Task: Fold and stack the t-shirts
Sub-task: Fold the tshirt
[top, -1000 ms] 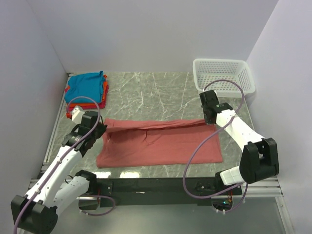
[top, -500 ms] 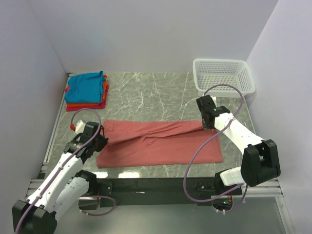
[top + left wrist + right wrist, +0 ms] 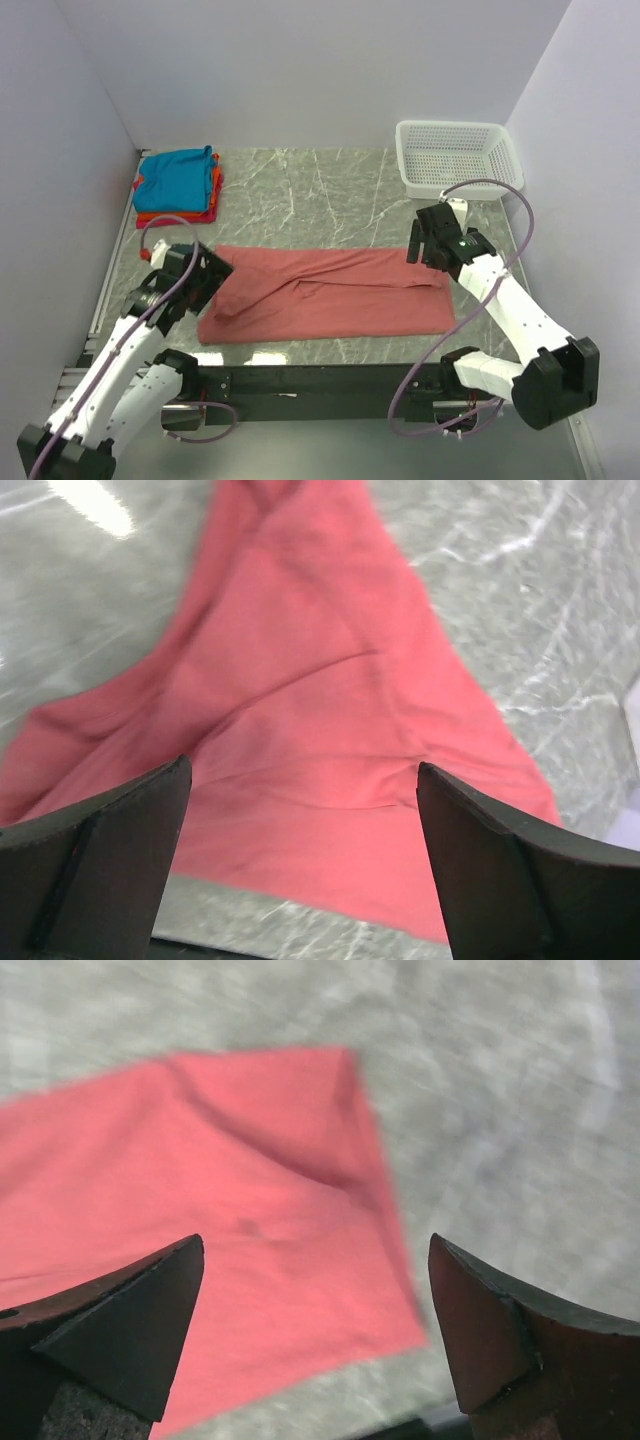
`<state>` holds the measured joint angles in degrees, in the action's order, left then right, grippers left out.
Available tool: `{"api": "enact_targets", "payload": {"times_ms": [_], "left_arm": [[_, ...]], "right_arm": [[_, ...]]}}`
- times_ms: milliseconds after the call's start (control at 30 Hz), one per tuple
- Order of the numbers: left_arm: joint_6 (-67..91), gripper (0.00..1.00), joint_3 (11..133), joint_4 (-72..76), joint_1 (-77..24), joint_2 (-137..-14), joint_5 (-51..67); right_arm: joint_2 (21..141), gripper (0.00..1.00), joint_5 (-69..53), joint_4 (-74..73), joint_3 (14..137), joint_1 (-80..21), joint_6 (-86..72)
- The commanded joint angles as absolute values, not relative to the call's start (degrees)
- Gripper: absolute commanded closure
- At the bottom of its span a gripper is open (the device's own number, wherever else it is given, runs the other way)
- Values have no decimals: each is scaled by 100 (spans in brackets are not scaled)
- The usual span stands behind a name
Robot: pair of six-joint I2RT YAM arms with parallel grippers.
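The salmon-pink t-shirt (image 3: 330,297) lies flat on the marble table (image 3: 320,190) at 6 o'clock, folded into a long band running from 9 to 3 o'clock. Its left end is rumpled.

The left gripper (image 3: 205,275) hangs over the band's 9 o'clock end. Its fingers (image 3: 120,850) are spread wide, with nothing between them.

The right gripper (image 3: 425,240) is above the band's 2 o'clock corner. Its fingers (image 3: 480,1310) are likewise spread wide and hold nothing.

A stack of folded t-shirts (image 3: 178,185), teal uppermost over orange and red, sits at the table's 10 o'clock corner. A white mesh basket (image 3: 458,158) stands at 2 o'clock.
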<state>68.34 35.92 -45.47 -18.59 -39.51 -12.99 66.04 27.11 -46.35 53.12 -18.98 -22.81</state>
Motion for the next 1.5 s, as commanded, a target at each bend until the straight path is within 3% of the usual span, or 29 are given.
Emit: {"api": "enact_targets", "payload": {"times_ms": [0, 133, 333, 567, 1000, 1267, 1467], "left_arm": [[6399, 1, 3840, -3526, -1872, -4560, -897], [6013, 1, 3981, -2884, -1977, -5535, -686], [5845, 1, 4069, -1864, -1995, -7056, -501], [5862, 1, 4272, -1784, -1978, -8330, -816], [5757, 1, 4491, -2267, -1099, -8692, -1591], [5441, 1, 4921, -1960, -1090, -8999, -1178], [5344, 1, 5562, -1661, -1309, -9797, -764]], "right_arm": [[6163, 1, 2027, -3676, 5187, -1872, -2566], [6239, 1, 479, -2341, 4712, -1758, -2373], [7671, 4, 414, -2724, 5237, -1486, -2768], [8753, 8, -1106, -2127, 4790, -660, -2909], [8658, 8, -335, -2469, 4860, 949, -2690], [7332, 5, -1230, -2039, 4650, 520, -2040], [7636, 4, -984, -2048, 4632, -1150, -2265]]}}
